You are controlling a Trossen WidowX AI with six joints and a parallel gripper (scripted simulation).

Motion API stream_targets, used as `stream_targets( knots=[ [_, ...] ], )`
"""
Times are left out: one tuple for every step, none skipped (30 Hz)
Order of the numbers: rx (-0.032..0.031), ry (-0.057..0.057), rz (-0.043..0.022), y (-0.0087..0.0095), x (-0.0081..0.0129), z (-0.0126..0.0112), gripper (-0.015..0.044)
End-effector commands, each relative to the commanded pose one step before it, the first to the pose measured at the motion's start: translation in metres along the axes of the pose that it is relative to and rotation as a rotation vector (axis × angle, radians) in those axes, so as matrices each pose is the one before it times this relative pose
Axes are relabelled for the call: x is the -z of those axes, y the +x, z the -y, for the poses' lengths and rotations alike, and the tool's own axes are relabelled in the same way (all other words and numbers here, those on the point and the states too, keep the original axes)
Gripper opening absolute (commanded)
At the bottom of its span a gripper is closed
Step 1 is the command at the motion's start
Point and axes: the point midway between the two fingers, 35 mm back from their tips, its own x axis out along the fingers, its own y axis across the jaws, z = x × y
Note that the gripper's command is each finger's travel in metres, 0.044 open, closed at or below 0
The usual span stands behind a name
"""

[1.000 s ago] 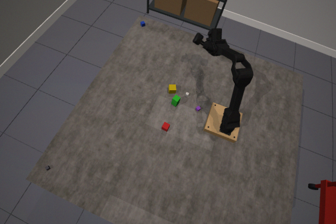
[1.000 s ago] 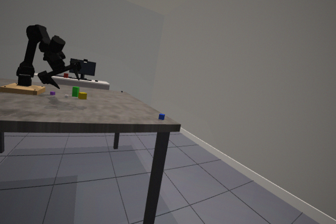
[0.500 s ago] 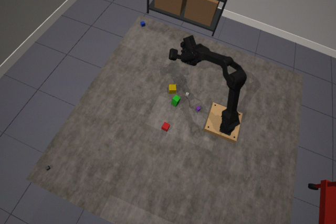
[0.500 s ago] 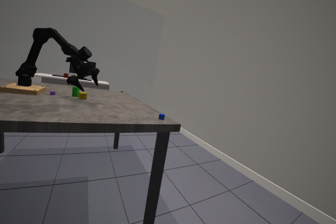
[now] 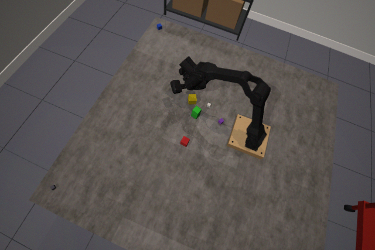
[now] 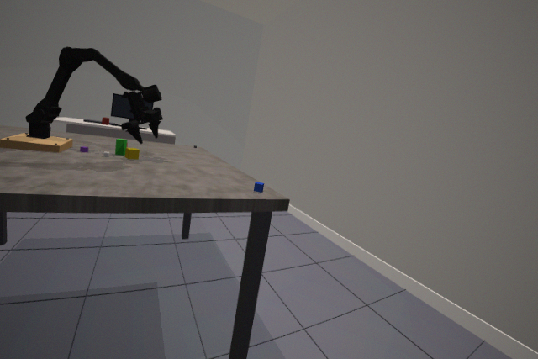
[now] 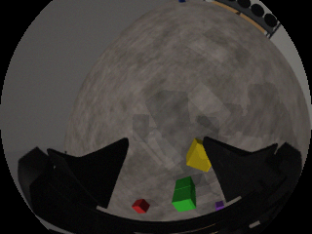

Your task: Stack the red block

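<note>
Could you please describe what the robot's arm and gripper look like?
The arm is matte black all over, with blocky, rounded links and no visible cables or markings. Its black parallel-jaw gripper ends in two tapered, pointed fingers. It stands on a light wooden square base plate.

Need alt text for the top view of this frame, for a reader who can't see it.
Seen from above, a black robot arm reaches from its wooden base plate across a grey table, its open, empty claw raised just beyond a yellow block. The green tower stands nearby; the red block lies apart, untouched.
</note>
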Motion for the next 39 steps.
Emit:
stream_targets(
  knots=[
    [0.01315,-0.0924,-0.06201,-0.00502,0.03141,-0.02377,0.0440],
    [0.00366,-0.0235,-0.01775,-0.00064,0.00833,-0.00653,0.0440],
    [0.00391,-0.0237,-0.01750,-0.00067,0.00827,-0.00645,0.0440],
    [0.00416,-0.0239,-0.01725,-0.00070,0.00822,-0.00638,0.0440],
    [0.00442,-0.0241,-0.01700,-0.00073,0.00817,-0.00631,0.0440],
    [0.00467,-0.0243,-0.01674,-0.00076,0.00811,-0.00623,0.0440],
    [0.00493,-0.0245,-0.01649,-0.00080,0.00806,-0.00616,0.0440],
    [0.00519,-0.0247,-0.01623,-0.00083,0.00800,-0.00609,0.0440],
    [0.00545,-0.0249,-0.01597,-0.00085,0.00795,-0.00601,0.0440],
    [0.00572,-0.0251,-0.01571,-0.00088,0.00789,-0.00594,0.0440],
    [0.00602,-0.0253,-0.01538,-0.00085,0.00754,-0.00591,0.0440],
    [0.00629,-0.0255,-0.01514,-0.00088,0.00750,-0.00585,0.0440],
    [0.00655,-0.0256,-0.01488,-0.00091,0.00744,-0.00578,0.0440],
    [0.00681,-0.0258,-0.01462,-0.00094,0.00739,-0.00572,0.0440],
    [0.00708,-0.0259,-0.01436,-0.00097,0.00733,-0.00565,0.0440],
    [0.00735,-0.0261,-0.01410,-0.00101,0.00728,-0.00558,0.0440],
    [0.00761,-0.0262,-0.01384,-0.00104,0.00722,-0.00551,0.0440],
    [0.00788,-0.0263,-0.01358,-0.00107,0.00717,-0.00544,0.0440],
    [0.00816,-0.0264,-0.01332,-0.00109,0.00711,-0.00537,0.0440],
    [0.00843,-0.0266,-0.01306,-0.00112,0.00706,-0.00530,0.0440],
    [0.00857,-0.0264,-0.01258,-0.00108,0.00594,-0.00573,0.0440],
    [0.00895,-0.0268,-0.01248,-0.00114,0.00597,-0.00575,0.0440],
    [0.00922,-0.0269,-0.01222,-0.00118,0.00593,-0.00570,0.0440],
    [0.00773,-0.0220,-0.00978,-0.00100,0.00480,-0.00462,0.0440],
    [0.00473,-0.0132,-0.00579,-0.00061,0.00285,-0.00277,0.0440],
    [0.00159,-0.0044,-0.00191,-0.00021,0.00095,-0.00092,0.0440],
    [0.00000,0.0000,0.00000,0.00000,0.00000,0.00000,0.0440],
    [0.00000,0.0000,0.00000,0.00000,0.00000,0.00000,0.0440],
    [0.00000,0.0000,0.00000,0.00000,0.00000,0.00000,0.0440],
    [0.00000,0.0000,-0.00001,-0.00083,-0.00003,-0.00001,0.0440],
    [0.00000,0.0000,0.00001,0.00139,-0.00010,-0.00006,0.0440],
    [0.00000,0.0000,0.00002,0.00246,-0.00017,-0.00009,0.0440],
    [0.00001,0.0000,0.00002,0.00365,-0.00021,-0.00012,0.0440],
    [0.00001,0.0000,0.00002,0.00501,-0.00023,-0.00012,0.0440],
    [0.00002,0.0000,0.00002,0.00546,-0.00016,-0.00008,0.0440],
    [0.00003,0.0000,0.00001,0.00611,-0.00006,-0.00003,0.0440],
    [0.00004,0.0000,0.00000,0.00691,0.00007,0.00004,0.0440],
    [0.00005,0.0000,-0.00002,0.00764,0.00026,0.00014,0.0440],
    [0.00005,0.0000,-0.00003,0.00644,0.00036,0.00020,0.0440]
  ],
)
